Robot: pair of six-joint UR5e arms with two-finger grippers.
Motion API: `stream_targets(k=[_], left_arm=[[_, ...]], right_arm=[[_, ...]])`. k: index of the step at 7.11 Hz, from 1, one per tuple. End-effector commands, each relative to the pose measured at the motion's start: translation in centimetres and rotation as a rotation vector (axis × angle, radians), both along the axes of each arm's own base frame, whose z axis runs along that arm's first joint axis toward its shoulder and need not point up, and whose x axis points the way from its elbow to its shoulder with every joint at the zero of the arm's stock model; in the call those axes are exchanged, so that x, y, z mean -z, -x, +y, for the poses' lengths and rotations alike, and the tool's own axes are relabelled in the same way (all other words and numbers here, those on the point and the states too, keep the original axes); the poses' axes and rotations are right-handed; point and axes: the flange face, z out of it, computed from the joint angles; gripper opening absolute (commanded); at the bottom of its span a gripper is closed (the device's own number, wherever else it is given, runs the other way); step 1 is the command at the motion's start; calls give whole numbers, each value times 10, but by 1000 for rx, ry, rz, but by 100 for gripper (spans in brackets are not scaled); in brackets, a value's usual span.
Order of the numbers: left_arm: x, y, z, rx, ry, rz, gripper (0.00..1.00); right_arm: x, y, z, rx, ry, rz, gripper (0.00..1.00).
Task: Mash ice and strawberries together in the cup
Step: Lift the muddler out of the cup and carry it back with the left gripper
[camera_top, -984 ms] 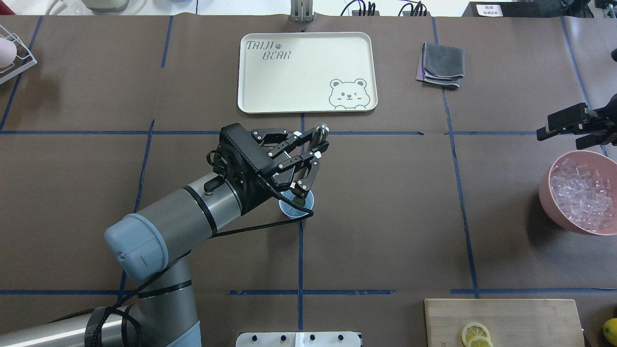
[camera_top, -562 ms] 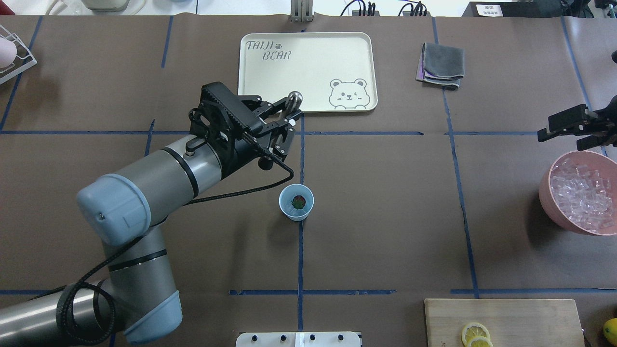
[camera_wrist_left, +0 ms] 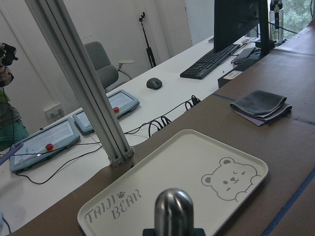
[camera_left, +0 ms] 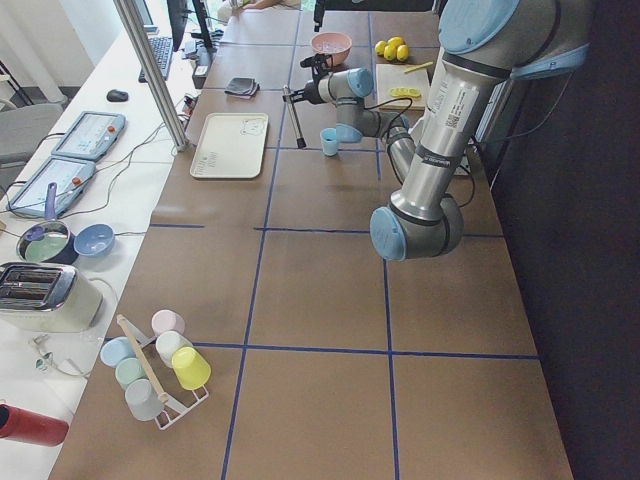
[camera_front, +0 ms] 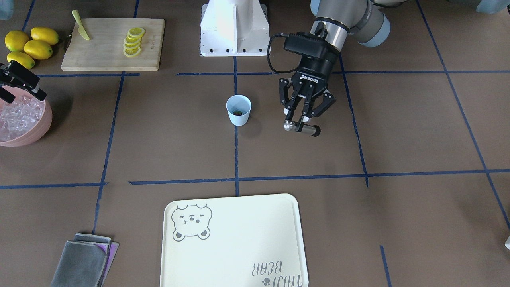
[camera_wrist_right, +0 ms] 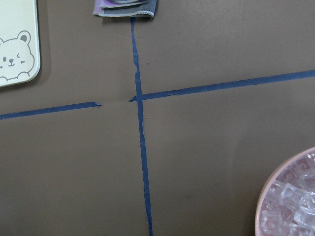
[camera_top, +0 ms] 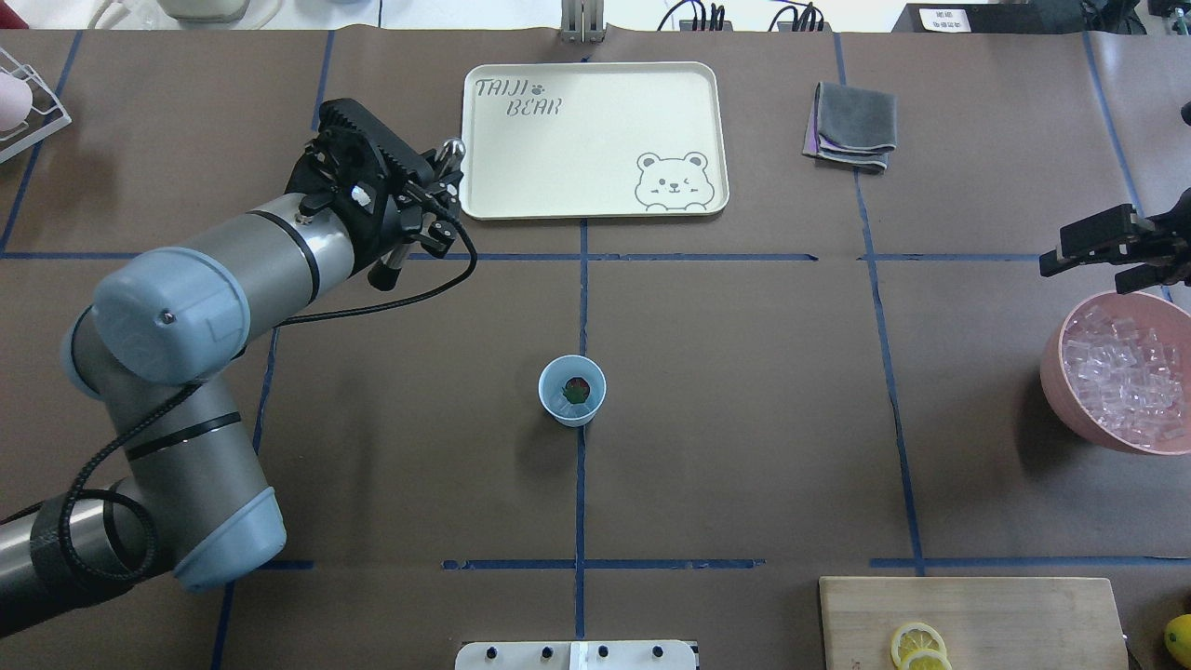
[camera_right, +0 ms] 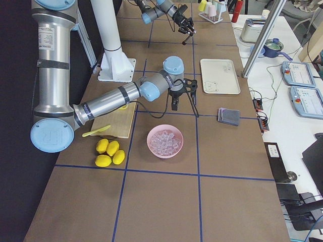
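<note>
The light blue cup point(camera_top: 555, 407) stands at the table's middle, also in the front view point(camera_front: 239, 115). A small red strawberry point(camera_top: 578, 388) lies in it; I cannot tell if ice is in the cup. Clear ice cubes point(camera_top: 1121, 368) fill the pink bowl point(camera_top: 1054, 386) at the right. My left gripper point(camera_top: 430, 209) is shut on a steel muddler point(camera_top: 453, 149) with a black end, held in the air by the tray's near left corner, well away from the cup. It also shows in the front view point(camera_front: 301, 120). My right gripper point(camera_top: 1070, 249) is open and empty, over the bowl's far rim.
A cream bear tray point(camera_top: 558, 186) lies at the back centre and a folded grey cloth point(camera_top: 851, 126) to its right. A wooden board point(camera_top: 977, 619) with lemon slices point(camera_top: 916, 644) is at the front right. Whole lemons point(camera_front: 28, 46) lie beside it. A cup rack point(camera_left: 155, 365) stands far left.
My left arm has lifted the muddler out of the cup and swung it back and to the left, toward the tray's corner. The strawberry now shows in the cup. The right gripper has barely moved.
</note>
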Motion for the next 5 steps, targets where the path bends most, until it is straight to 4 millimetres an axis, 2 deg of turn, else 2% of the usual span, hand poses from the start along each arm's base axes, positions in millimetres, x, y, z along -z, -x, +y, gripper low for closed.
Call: stream_targets(k=[1, 3, 4, 5], left_arm=[[-60, 40, -27, -59, 142, -105, 0], [-108, 110, -62, -146, 352, -139, 0], [-138, 151, -72, -191, 486, -136, 0], [-180, 187, -67, -200, 606, -136, 0]], right_arm=[[-4, 0, 0, 0, 7, 3, 99], [-4, 0, 0, 0, 7, 3, 99], [-5, 0, 0, 0, 8, 4, 99], [-5, 0, 0, 0, 8, 4, 99]])
